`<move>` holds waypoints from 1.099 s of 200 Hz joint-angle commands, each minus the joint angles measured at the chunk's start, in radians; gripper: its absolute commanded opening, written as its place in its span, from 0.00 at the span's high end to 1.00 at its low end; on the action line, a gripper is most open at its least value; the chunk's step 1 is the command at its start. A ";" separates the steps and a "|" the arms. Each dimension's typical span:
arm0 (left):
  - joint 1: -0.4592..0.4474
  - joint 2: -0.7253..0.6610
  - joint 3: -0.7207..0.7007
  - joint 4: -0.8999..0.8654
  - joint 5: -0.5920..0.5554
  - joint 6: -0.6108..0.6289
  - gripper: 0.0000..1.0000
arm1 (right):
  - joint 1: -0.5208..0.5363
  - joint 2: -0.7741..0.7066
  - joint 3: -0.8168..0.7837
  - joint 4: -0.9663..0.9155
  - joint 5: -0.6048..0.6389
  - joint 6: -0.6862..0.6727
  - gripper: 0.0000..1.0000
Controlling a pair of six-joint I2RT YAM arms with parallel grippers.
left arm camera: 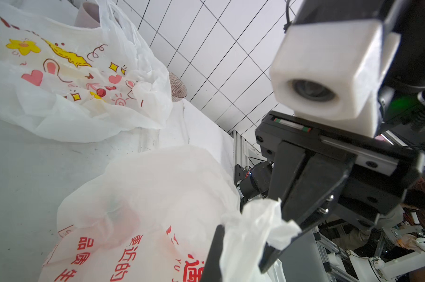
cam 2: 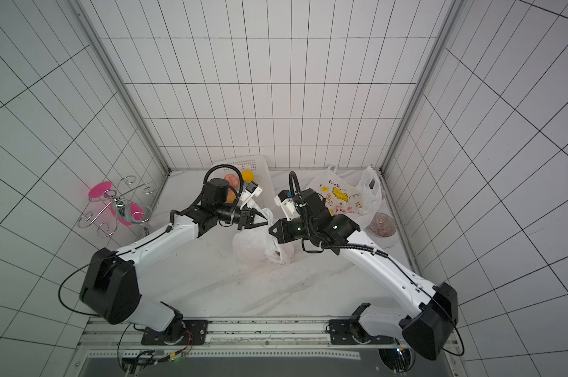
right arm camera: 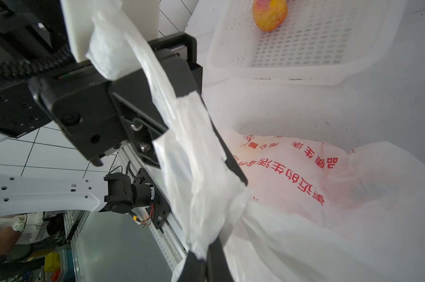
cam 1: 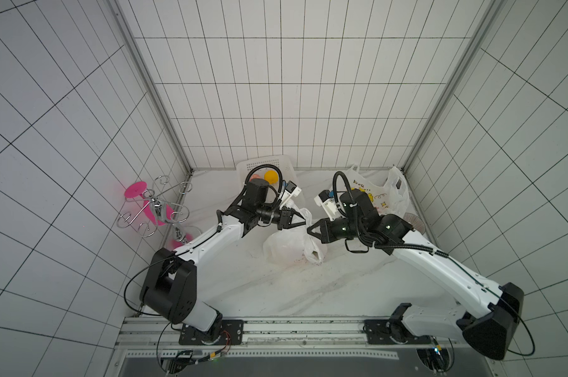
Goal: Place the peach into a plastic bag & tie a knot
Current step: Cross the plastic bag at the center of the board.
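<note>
Now: pinched from 2 sides

Fingers of the left gripper point(cam 1: 306, 222) clamp a strip of the plastic bag point(cam 1: 285, 244), which sits on the surface point(cam 1: 276, 287) with the peach point(left arm camera: 123, 219) inside (a pink blur); the right gripper point(cam 1: 309, 230) pinches plastic too.

Arms: we are counting two, the left arm point(cam 1: 210, 238) and the right arm point(cam 1: 423, 261).
Grippers: we are counting two, the left gripper point(cam 1: 307, 222) and the right gripper point(cam 1: 310, 230).
Bags: we are logging two for certain, the red-lettered bag point(cam 1: 285, 244) and the cartoon bag point(cam 1: 370, 196). We are leaving the white plastic point(cam 1: 397, 192) beside the latter uncounted, unable to tell whether it is a separate bag.
Basket point(cam 2: 256, 162): we are counting one.
Fruits in it: we are seeing three in a top view, a pink fruit point(cam 2: 232, 179), a yellow fruit point(cam 2: 248, 177) and a half-hidden fruit point(cam 2: 233, 195).
Bowl point(cam 2: 382, 223): we are counting one.
Wire rack point(cam 1: 152, 209): we are counting one.
</note>
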 commanded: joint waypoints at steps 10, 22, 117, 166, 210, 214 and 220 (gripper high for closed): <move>0.022 0.018 0.068 -0.068 -0.058 0.052 0.89 | 0.017 0.029 -0.060 -0.028 -0.004 0.004 1.00; 0.022 0.018 0.056 -0.073 -0.052 0.049 0.87 | 0.013 0.047 -0.028 -0.031 -0.010 -0.006 1.00; 0.031 0.029 0.065 0.035 -0.016 -0.030 0.99 | 0.000 0.074 0.027 -0.175 -0.085 -0.075 1.00; 0.028 -0.007 0.015 0.029 -0.002 -0.013 0.90 | -0.048 0.099 -0.020 -0.070 -0.057 -0.065 1.00; 0.028 -0.015 -0.008 0.029 0.000 -0.009 0.72 | -0.074 0.112 -0.009 -0.060 -0.129 -0.073 1.00; 0.028 -0.017 -0.012 0.030 0.001 -0.007 0.70 | -0.073 0.114 -0.009 -0.060 -0.128 -0.072 1.00; 0.029 -0.022 -0.020 0.030 0.001 -0.006 0.67 | -0.077 0.115 -0.007 -0.060 -0.127 -0.072 1.00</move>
